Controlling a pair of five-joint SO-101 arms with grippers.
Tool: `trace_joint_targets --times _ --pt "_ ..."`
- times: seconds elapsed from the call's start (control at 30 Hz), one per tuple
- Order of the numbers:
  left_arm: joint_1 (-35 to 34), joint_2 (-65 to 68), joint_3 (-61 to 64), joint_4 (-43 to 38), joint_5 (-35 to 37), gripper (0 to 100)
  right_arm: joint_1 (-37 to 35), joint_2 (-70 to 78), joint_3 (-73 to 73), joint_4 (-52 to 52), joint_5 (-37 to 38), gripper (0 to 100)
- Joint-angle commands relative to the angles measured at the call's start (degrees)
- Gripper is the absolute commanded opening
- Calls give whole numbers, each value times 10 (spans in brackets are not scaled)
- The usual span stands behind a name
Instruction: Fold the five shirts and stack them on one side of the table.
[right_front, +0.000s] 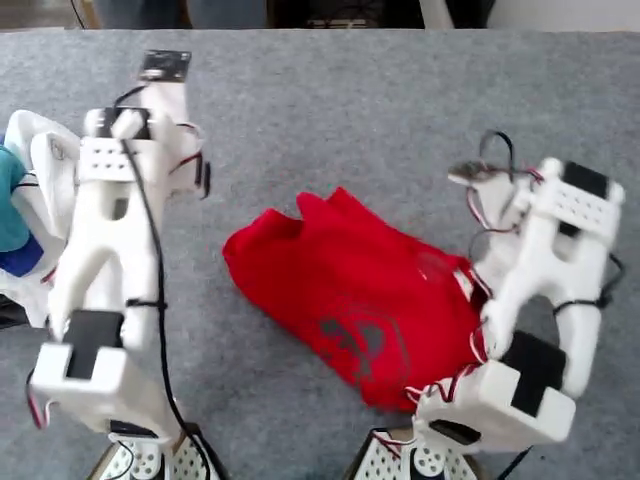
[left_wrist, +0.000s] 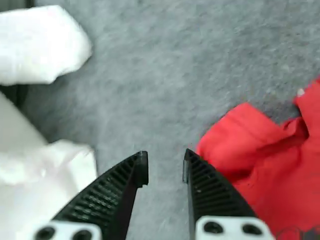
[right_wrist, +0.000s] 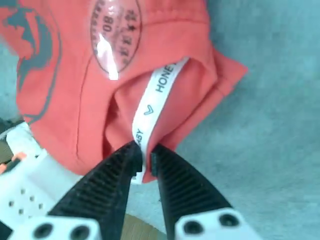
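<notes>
A red shirt (right_front: 350, 290) with a dark print lies crumpled in the middle of the grey table. My right gripper (right_wrist: 145, 152) is shut on the red shirt's (right_wrist: 150, 65) edge, pinching the cloth by its white neck tape (right_wrist: 152, 100). In the high view that arm (right_front: 530, 290) stands at the shirt's right side. My left gripper (left_wrist: 165, 167) hangs open over bare grey cloth, a red sleeve (left_wrist: 250, 150) just beside it. White shirts (left_wrist: 40, 45) lie to its other side. The left arm (right_front: 115, 250) stands at the table's left.
A pile of white, teal and blue shirts (right_front: 25, 210) sits at the left edge of the table. The grey table cover (right_front: 380, 110) is bare at the back and far right. Both arm bases stand at the front edge.
</notes>
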Motion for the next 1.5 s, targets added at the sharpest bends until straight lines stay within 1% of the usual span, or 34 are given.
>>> trace_joint_targets --times 0.0,0.1,0.23,0.3,0.4,0.53,0.57,0.6,0.63,0.67,0.7,0.83,0.97,1.07,1.2,1.27,1.37,1.47 --pt "59 47 -33 -43 4 143 43 -29 41 7 34 14" --pt "106 110 -84 -47 4 143 47 -31 81 -1 35 14" --pt "141 213 -142 -45 4 143 68 -35 127 -46 27 14" --pt "153 261 -160 -36 4 143 89 -32 136 -74 12 14" --pt "168 317 -202 1 4 142 118 -30 135 -95 11 14" --pt "173 369 -252 27 6 136 133 -30 134 -92 10 14" --pt "171 377 -262 35 4 126 136 -33 136 -90 10 14" --pt "168 382 -274 43 4 94 138 -35 137 -90 10 14" --pt "167 382 -287 55 4 40 139 -35 135 -90 10 16" --pt "167 383 -297 69 4 19 140 -35 134 -90 10 22" --pt "167 383 -300 81 4 40 138 -35 134 -88 10 38" --pt "165 377 -306 113 4 27 137 -35 112 -59 10 173" --pt "138 353 -301 127 4 27 138 -35 64 -32 10 318" --pt "106 324 -302 149 3 27 141 -35 35 -29 10 362" --pt "51 273 -301 192 -28 27 139 -35 18 -29 10 345" --pt "19 243 -280 193 -36 27 136 -35 18 -29 9 330" --pt "-24 171 -205 193 -41 27 120 -33 15 -33 -16 290" --pt "-48 90 -90 192 -84 27 93 -29 1 -33 -54 227"
